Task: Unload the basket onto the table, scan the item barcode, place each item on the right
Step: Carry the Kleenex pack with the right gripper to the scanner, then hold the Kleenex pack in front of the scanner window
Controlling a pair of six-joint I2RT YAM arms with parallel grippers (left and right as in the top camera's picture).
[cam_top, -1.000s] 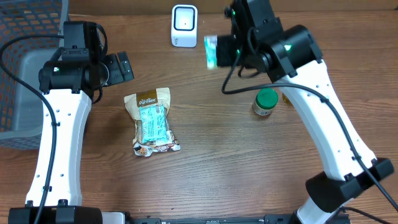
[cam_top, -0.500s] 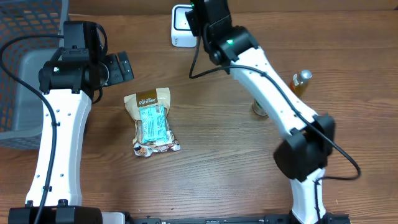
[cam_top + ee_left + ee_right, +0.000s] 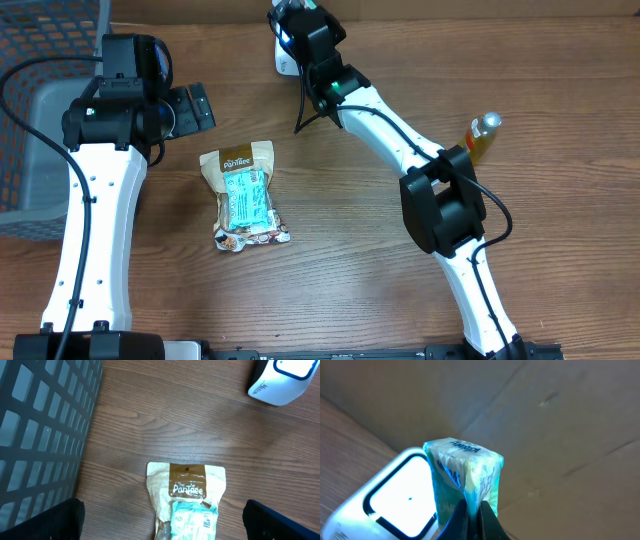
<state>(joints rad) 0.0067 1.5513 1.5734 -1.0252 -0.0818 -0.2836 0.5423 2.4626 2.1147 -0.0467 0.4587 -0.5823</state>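
Right tool (image 3: 470,512) clamped on green packet (image 3: 465,472) before the barcode scanner (image 3: 395,497).
Scan seemingly underway, not confirmed; left tool (image 3: 195,108) hangs apart, empty.

Left pincer (image 3: 190,108) wide apart; right pincer (image 3: 470,519) clamped tight.

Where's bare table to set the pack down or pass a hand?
Widest bare wood: between the bag and the right arm, running to the near edge. Also right of that arm, below the bottle. Crowded: the far edge by the scanner, where the right end effector holds the pack, and between basket and bag, under the left arm.
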